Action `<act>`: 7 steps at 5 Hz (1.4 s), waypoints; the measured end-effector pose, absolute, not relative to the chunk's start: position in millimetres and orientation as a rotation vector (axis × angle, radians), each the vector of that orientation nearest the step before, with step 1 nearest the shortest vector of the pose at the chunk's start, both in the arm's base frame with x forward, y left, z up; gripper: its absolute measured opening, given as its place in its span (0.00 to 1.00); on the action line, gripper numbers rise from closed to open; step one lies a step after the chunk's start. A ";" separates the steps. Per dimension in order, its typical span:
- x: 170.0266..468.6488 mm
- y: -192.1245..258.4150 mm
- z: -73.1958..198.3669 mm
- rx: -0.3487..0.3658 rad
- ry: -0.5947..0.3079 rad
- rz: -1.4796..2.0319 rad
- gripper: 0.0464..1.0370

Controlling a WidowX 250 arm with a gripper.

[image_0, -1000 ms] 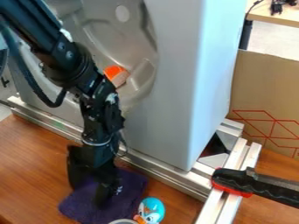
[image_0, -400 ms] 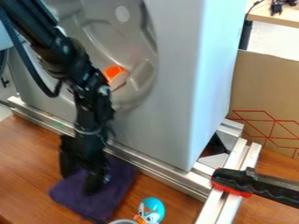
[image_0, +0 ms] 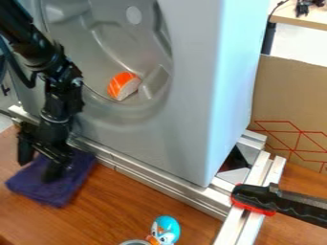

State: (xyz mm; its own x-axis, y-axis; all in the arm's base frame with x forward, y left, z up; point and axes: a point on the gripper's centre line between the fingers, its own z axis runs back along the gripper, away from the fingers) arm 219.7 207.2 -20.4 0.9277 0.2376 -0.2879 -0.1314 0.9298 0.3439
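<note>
The gripper [image_0: 38, 170] stands low at the lower left of the camera view, its two fingers spread apart. Its right fingertip rests on a folded purple cloth [image_0: 59, 192], and the left one is by the cloth's upper left side. The cloth lies flat on the wooden table, close to the metal rail. A toy with a blue head and an orange beak [image_0: 165, 230] stands at the bottom edge, right of the cloth, beside a round metal rim [image_0: 135, 242]. An orange and white piece [image_0: 124, 85] sits in the grey basin-like recess.
A tall grey panel block [image_0: 185, 95] rises behind the table. Metal rails [image_0: 159, 179] run along its foot and toward the lower right, where a black and red clamp handle [image_0: 256, 198] juts in. Cardboard [image_0: 290, 95] stands at the right.
The gripper has moved left and somewhat up in the view, and the purple cloth has slid the same way with it. More of the orange and white piece is uncovered.
</note>
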 end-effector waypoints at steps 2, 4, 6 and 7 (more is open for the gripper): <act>186.3 262.3 -19.5 0.302 0.399 0.246 0.96; 164.9 234.1 -17.6 0.173 0.299 0.179 0.96; 159.8 203.3 9.9 0.112 0.187 0.236 0.96; 151.3 189.9 22.4 0.106 0.162 0.237 0.96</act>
State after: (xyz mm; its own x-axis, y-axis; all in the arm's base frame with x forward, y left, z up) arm 151.3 189.9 22.4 0.9590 0.2422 -0.1472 -0.2252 0.9665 0.1233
